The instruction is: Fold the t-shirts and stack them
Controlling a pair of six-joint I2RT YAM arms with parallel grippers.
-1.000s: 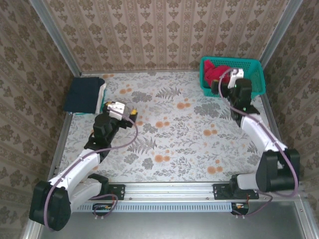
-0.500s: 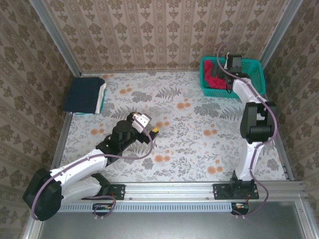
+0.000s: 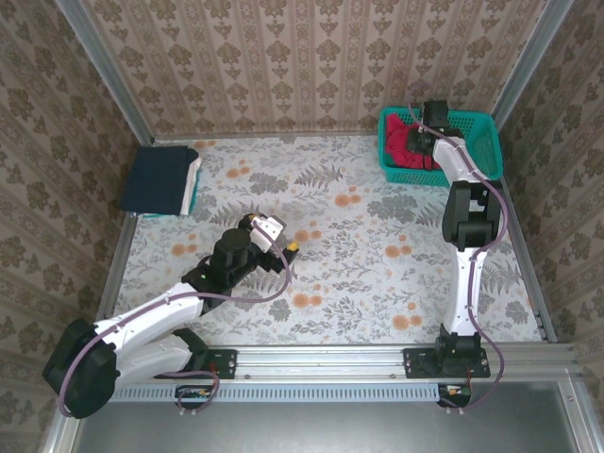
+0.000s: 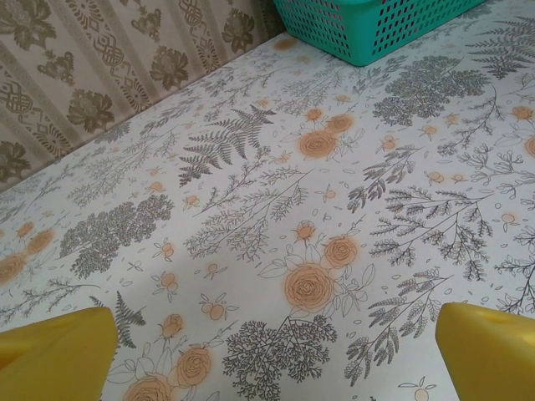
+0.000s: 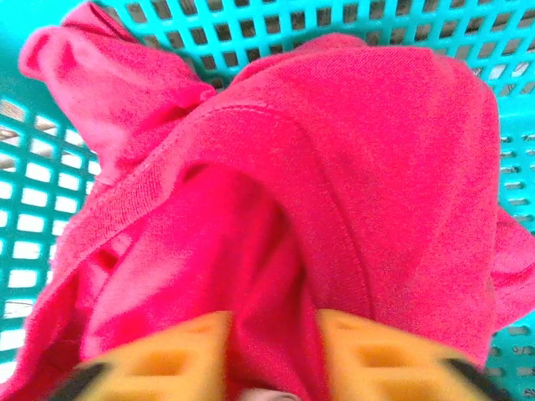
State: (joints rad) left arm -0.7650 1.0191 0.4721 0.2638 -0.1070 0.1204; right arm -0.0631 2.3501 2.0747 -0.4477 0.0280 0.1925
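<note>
Boxed in on three sides of the table [image 3: 359,283] by papered walls [image 3: 302,66], beige with brown damask medallions in stripes. Spread across the table top with a pale cloth [image 4: 251,167] of grey ferns and orange roses (matt, softly and evenly lit). Framed at the table's far corners by slanting aluminium posts [image 3: 106,71]. Edged along the table's near side with a silver rail [image 3: 321,359], then a slotted strip [image 3: 321,390] and a plain grey panel [image 3: 321,429].
</note>
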